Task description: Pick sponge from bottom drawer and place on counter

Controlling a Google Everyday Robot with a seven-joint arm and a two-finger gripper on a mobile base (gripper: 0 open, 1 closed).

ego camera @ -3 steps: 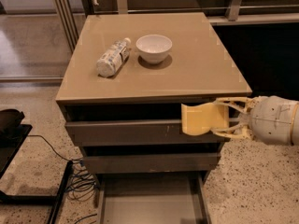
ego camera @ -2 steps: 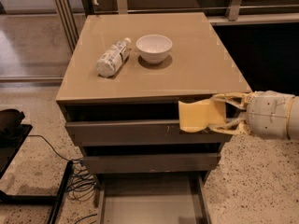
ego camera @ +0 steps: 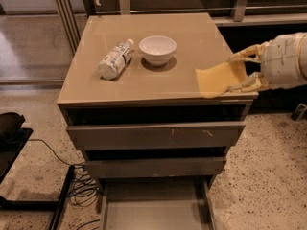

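Lying on its side toward the left edge of the counter (ego camera: 144,83) is one plastic bottle (ego camera: 115,59), one white bowl (ego camera: 157,49) just beside it; bare top stretches to the front and right edges. Below, two upper drawers (ego camera: 153,135) sit nearly shut; the bottom drawer (ego camera: 153,206) stands open. Over the right front corner, the gripper (ego camera: 239,72) pinches the single sponge (ego camera: 217,79) by its right end.

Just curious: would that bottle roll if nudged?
Likely: the bottle lies on its side on the glossy counter. It looks plastic, so probably light. The gripper, over the counter's right edge, holds the sponge.
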